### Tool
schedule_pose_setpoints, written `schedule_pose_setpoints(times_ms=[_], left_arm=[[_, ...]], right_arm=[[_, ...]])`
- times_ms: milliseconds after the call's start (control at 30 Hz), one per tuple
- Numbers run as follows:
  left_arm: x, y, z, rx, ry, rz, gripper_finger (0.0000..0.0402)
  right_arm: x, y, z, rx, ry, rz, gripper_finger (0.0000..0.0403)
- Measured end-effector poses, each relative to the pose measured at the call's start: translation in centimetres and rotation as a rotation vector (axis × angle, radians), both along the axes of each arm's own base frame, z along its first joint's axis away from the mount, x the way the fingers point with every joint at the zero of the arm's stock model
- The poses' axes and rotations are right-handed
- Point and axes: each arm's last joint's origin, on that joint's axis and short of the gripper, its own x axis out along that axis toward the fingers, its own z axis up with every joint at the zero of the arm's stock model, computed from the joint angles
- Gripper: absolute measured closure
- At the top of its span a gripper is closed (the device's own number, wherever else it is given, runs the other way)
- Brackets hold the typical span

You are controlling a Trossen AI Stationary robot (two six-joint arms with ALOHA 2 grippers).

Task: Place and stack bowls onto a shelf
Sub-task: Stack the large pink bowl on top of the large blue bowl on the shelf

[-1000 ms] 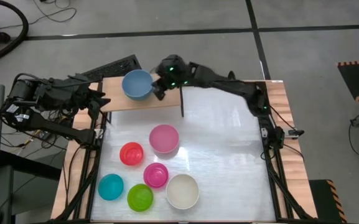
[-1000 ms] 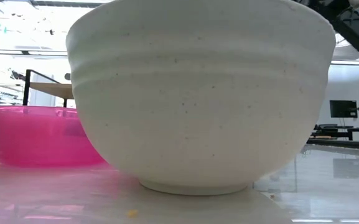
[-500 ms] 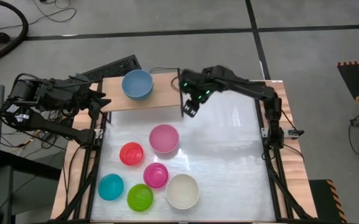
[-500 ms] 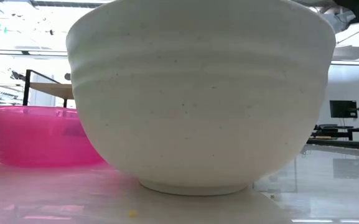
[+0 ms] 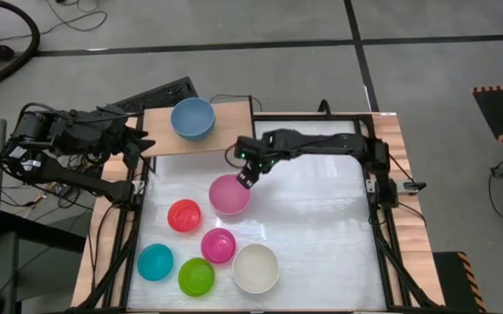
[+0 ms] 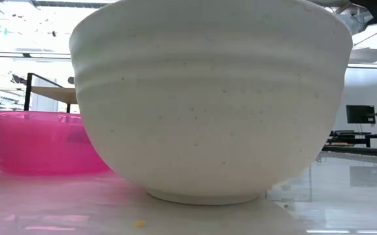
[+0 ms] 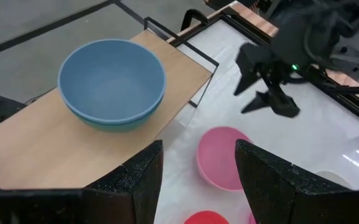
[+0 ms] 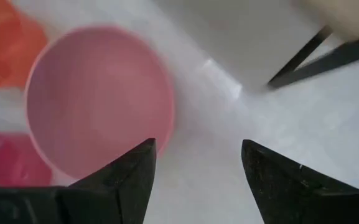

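A blue-grey bowl (image 5: 192, 119) stands on its base on the light-wood shelf (image 5: 225, 138) at the table's far left. A teal rim shows just beneath it (image 7: 114, 123). On the white tabletop stand a pink bowl (image 5: 230, 194), a red one (image 5: 184, 215), a magenta one (image 5: 218, 245), a cyan one (image 5: 155, 262), a lime one (image 5: 196, 276) and a cream-white one (image 5: 255, 268). My right gripper (image 5: 247, 174) hangs open over the pink bowl's far right rim (image 8: 98, 99), touching nothing. My left gripper (image 7: 195, 155) waits open at the shelf's left end.
The shelf's thin black leg (image 8: 316, 56) stands just beyond my right gripper. The table's black frame and wooden rim (image 5: 390, 174) run along the right side. In the low view the cream-white bowl (image 6: 208, 98) fills the picture, with a pink bowl (image 6: 38, 140) behind it.
My right gripper has let go of the blue-grey bowl's right rim and left the bowl on the shelf. It has swung off the shelf's right end, then toward the table's near edge and down, and now hangs over the pink bowl.
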Motion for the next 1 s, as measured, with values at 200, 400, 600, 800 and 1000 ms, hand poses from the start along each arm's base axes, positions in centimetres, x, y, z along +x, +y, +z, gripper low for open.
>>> schedule_pose_setpoints(times_ms=[200, 400, 600, 800, 1000], left_arm=[[0.0, 0.0, 0.0, 0.002, 0.001, -0.002, 0.0216], [0.0, 0.0, 0.0, 0.005, 0.002, -0.004, 0.0216], [0.0, 0.0, 0.0, 0.008, 0.003, -0.006, 0.0216], [0.0, 0.0, 0.0, 0.008, 0.003, -0.006, 0.0216], [0.0, 0.0, 0.0, 0.009, 0.003, -0.006, 0.0216]], right_arm=[[0.4, 2.1, -2.8, 0.025, -0.016, -0.045, 0.0138], [0.3, 2.7, -5.3, 0.051, -0.033, -0.108, 0.0138], [0.4, 2.7, -7.1, 0.067, -0.086, -0.146, 0.0138], [0.2, 2.7, -8.1, 0.071, -0.091, -0.153, 0.0177], [0.0, 2.9, -8.9, 0.108, -0.081, -0.092, 0.032]])
